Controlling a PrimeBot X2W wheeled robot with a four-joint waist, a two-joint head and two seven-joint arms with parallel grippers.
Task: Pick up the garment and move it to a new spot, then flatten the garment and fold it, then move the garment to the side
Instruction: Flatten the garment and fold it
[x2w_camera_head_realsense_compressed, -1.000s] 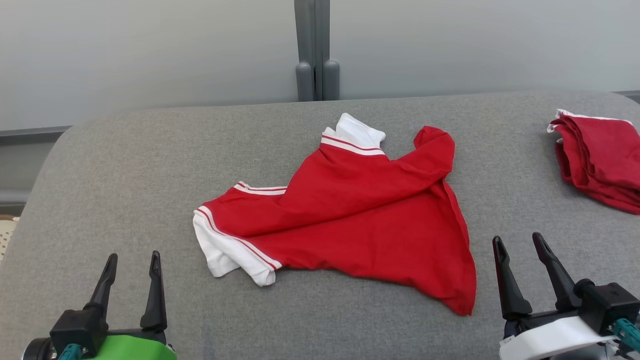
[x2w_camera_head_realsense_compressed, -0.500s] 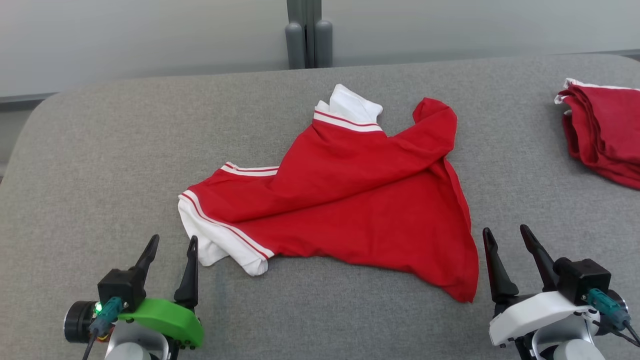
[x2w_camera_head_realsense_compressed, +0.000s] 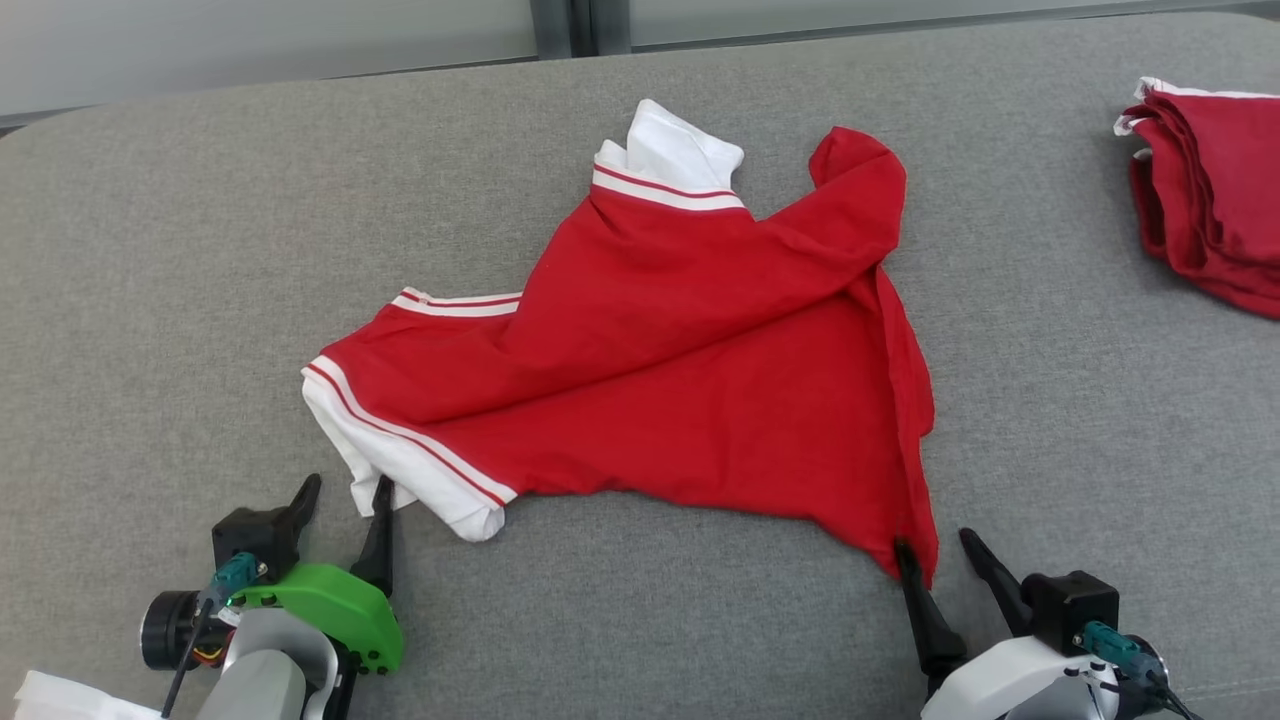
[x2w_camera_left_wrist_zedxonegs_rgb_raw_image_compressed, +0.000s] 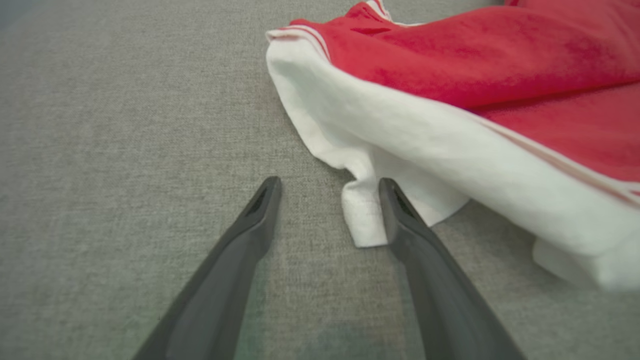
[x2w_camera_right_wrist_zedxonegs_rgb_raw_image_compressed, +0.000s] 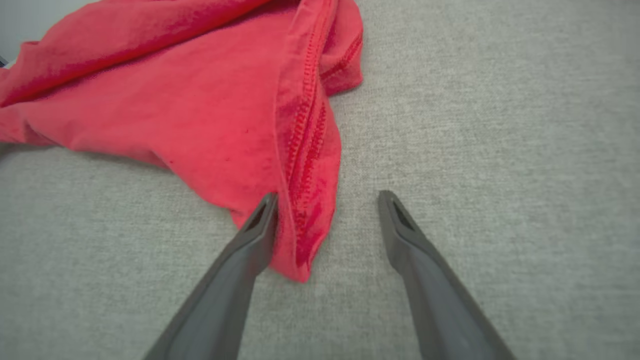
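Garment (x2w_camera_head_realsense_compressed: 680, 360), red with white cuffs, lies crumpled mid-frame on the gray padded surface (x2w_camera_head_realsense_compressed: 160, 250). Left gripper (x2w_camera_head_realsense_compressed: 346, 482) is at lower left, fingers apart, with the white sleeve tab (x2w_camera_left_wrist_zedxonegs_rgb_raw_image_compressed: 362, 220) between them. Right gripper (x2w_camera_head_realsense_compressed: 934, 540) is at lower right, fingers apart, straddling the red hem corner (x2w_camera_right_wrist_zedxonegs_rgb_raw_image_compressed: 300, 240). Nothing is clamped yet. Step looks like first pickup, approach stage. Next move likely needs both grippers to close on cloth, then lift together. Folded red pile (x2w_camera_head_realsense_compressed: 1210, 220) sits upper right, well apart.

Grey fabric surface (x2w_camera_head_realsense_compressed: 200, 250): crumpled red garment (x2w_camera_head_realsense_compressed: 680, 350) centre, folded red pile (x2w_camera_head_realsense_compressed: 1210, 200) far right.
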